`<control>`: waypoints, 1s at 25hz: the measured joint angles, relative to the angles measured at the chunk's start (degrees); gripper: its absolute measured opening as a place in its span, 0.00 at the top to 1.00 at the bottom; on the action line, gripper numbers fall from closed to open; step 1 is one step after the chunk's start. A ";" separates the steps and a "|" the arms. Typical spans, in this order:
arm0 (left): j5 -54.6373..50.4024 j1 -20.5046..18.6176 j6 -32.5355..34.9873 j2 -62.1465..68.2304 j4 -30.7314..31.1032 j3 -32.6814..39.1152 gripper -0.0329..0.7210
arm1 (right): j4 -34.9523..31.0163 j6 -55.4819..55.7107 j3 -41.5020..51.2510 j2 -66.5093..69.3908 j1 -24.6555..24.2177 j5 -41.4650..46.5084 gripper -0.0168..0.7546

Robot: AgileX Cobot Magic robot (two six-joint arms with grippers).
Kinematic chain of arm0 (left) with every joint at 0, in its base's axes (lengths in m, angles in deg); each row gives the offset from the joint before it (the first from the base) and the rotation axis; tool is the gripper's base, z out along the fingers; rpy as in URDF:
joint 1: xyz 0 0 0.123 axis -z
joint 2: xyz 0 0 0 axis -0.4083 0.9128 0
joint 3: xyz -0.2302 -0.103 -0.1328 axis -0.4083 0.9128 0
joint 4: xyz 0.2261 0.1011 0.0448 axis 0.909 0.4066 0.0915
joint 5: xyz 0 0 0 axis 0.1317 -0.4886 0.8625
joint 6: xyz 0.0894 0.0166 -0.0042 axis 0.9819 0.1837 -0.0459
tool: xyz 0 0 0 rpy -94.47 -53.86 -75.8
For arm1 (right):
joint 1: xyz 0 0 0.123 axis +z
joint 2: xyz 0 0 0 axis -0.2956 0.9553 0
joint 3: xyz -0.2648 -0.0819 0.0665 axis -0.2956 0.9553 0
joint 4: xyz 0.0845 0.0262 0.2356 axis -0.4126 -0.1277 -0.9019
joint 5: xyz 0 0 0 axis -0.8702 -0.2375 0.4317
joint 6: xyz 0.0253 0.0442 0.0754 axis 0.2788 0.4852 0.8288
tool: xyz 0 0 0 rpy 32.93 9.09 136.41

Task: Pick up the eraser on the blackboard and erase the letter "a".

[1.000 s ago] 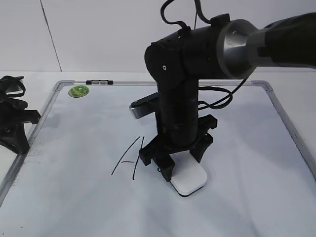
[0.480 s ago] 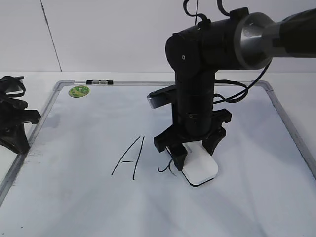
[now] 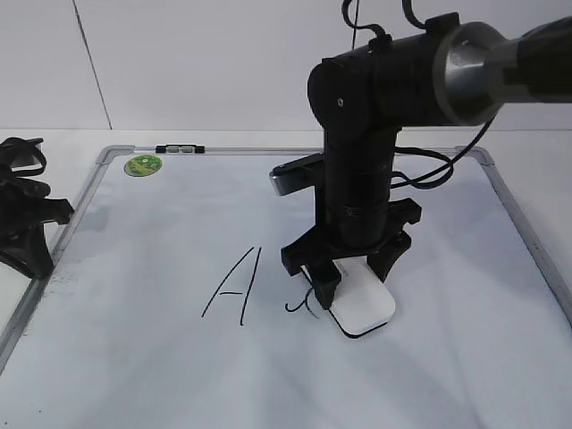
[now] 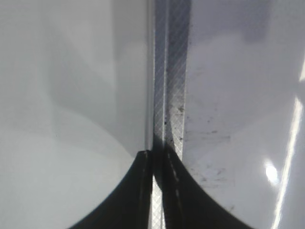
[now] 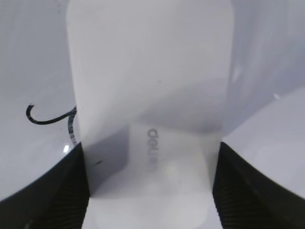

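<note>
The white eraser (image 3: 361, 304) lies flat on the blackboard (image 3: 152, 375), held between the jaws of my right gripper (image 3: 350, 288), which is shut on it. In the right wrist view the eraser (image 5: 150, 95) fills the middle, with grey lettering, and both fingers press its sides. The letter "a" (image 3: 301, 305) shows partly, just left of the eraser; in the right wrist view its curl (image 5: 47, 118) sticks out at the eraser's left edge. A capital "A" (image 3: 234, 284) stands to the left. My left gripper (image 3: 40, 237) rests shut at the board's left frame (image 4: 167, 95).
A round green sticker (image 3: 142, 164) sits at the board's top left corner, with a small black-and-white clip (image 3: 180, 148) on the top frame. The silver frame (image 3: 527, 232) runs down the right side. A white wall stands behind.
My right gripper slid the eraser to the right along the board, uncovering part of the small "a". In the last half second it has barely moved. The left arm has not moved.
</note>
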 joint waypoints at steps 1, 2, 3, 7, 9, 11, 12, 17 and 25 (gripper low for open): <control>0.00 0.00 0.00 0.00 0.00 0.00 0.92 | -0.10 0.00 0.25 -0.16 0.00 -0.25 0.26; 0.00 0.00 0.00 0.00 0.00 0.00 0.92 | -0.10 -0.12 0.40 -0.20 0.00 -0.48 0.26; 0.00 0.00 0.00 0.00 0.00 0.00 0.92 | -0.21 -0.12 0.49 -0.31 0.00 -0.61 0.26; 0.00 0.00 0.00 0.00 0.00 0.00 0.92 | -0.21 -0.61 0.85 -0.65 0.11 -0.88 0.26; 0.00 0.00 0.00 0.00 0.00 0.00 0.92 | -0.21 -0.85 0.98 -0.65 0.32 -0.88 0.26; 0.00 0.00 0.00 0.00 0.00 0.00 0.92 | -0.21 -0.99 0.98 -0.65 0.62 -0.88 0.26; 0.00 0.00 0.00 0.00 0.00 0.00 0.92 | -0.21 -1.13 0.98 -0.74 0.87 -0.76 0.26; 0.00 0.00 0.00 0.00 0.00 0.00 0.92 | -0.21 -1.71 1.01 -0.74 2.89 -0.02 0.26; 0.00 0.00 0.00 0.00 0.00 0.00 0.92 | -1.79 -2.14 1.29 -0.78 5.56 0.45 0.26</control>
